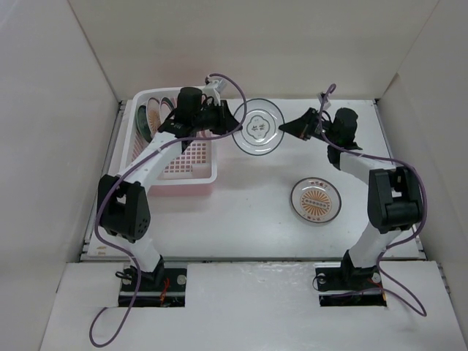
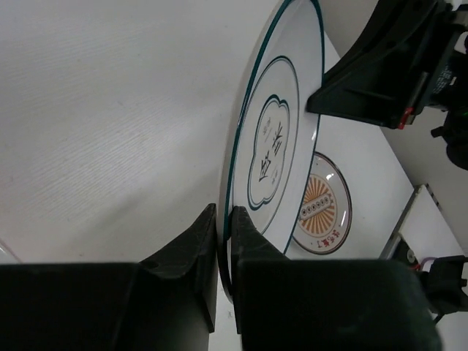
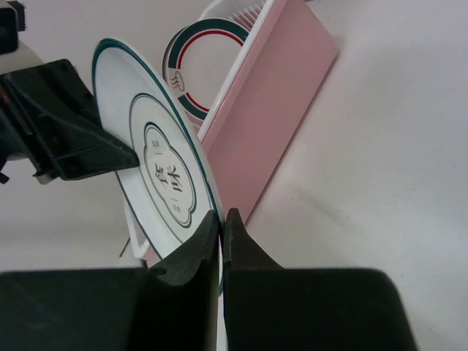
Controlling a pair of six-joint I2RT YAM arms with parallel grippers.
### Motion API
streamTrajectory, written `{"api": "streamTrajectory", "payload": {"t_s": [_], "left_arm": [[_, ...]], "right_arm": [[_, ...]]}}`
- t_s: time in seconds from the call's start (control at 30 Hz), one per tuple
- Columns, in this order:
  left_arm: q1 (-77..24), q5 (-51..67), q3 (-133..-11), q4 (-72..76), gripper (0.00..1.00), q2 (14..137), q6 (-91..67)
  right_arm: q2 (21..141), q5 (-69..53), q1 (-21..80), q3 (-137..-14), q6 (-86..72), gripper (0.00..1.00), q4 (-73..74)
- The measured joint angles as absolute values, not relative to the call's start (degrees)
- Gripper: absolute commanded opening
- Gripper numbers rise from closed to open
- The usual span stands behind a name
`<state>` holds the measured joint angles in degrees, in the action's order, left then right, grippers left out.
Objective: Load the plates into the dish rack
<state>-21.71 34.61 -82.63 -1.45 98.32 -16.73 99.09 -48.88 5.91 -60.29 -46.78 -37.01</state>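
Presently the green-rimmed plate (image 1: 258,126) is off the tabletop (image 1: 248,219), just right of the dish rack (image 1: 183,175), and is clamped from both sides. The left pincer (image 2: 223,219) is closed on the rim nearest the rack, and the right pincer (image 3: 221,219) is closed on the opposite rim. The plate's face is turned up toward the overhead camera. Being round, it has no long axis of its own; the line between the two grips runs left to right across the tabletop. This reads as a handover to the left arm. To do it well, the right pincer should let go only once the left grip is firm, since a thin rim pinch may let the plate swing. The left arm should then turn the plate on edge, parallel to the plates standing in the rack (image 1: 150,113), and lower it between free ribs. One orange sunburst plate (image 1: 316,201) lies flat, awaiting loading.
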Motion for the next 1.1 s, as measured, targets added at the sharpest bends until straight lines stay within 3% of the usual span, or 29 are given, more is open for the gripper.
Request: {"api": "streamTrajectory", "payload": {"t_s": [0.1,0.17,0.23,0.27,0.53,0.8,1.1], "left_arm": [[-21.65,34.81,-82.5,-1.1,0.0,96.77,-17.72],[-21.63,34.02,-81.93,-0.93,0.0,96.05,-17.91],[-21.85,32.45,-80.95,-0.12,0.0,95.04,-17.41],[-22.15,30.79,-80.62,0.01,0.0,94.52,-16.93],[-22.74,6.81,-79.7,-3.09,0.0,86.98,-11.22],[-22.37,-20.75,-69.17,5.1,0.0,74.35,-0.73],[-22.39,-34.2,-66.76,10.83,0.0,83.57,6.02]], "right_arm": [[99.81,-49.19,6.35,-60.29,-46.57,0.02,-38.24],[99.81,-49.45,6.61,-60.45,-46.92,0.32,-38.96],[99.83,-49.76,7.18,-60.84,-47.94,0.8,-39.03],[99.85,-50.06,7.53,-60.99,-48.4,0.92,-39.03],[99.85,-51.86,8.16,-61.17,-49.15,0.96,-39.24],[99.9,-51.29,6.92,-61.14,-46.19,0.96,-34.74],[99.83,-47.51,7.11,-61.41,-40.07,0.96,-24.58]]}}
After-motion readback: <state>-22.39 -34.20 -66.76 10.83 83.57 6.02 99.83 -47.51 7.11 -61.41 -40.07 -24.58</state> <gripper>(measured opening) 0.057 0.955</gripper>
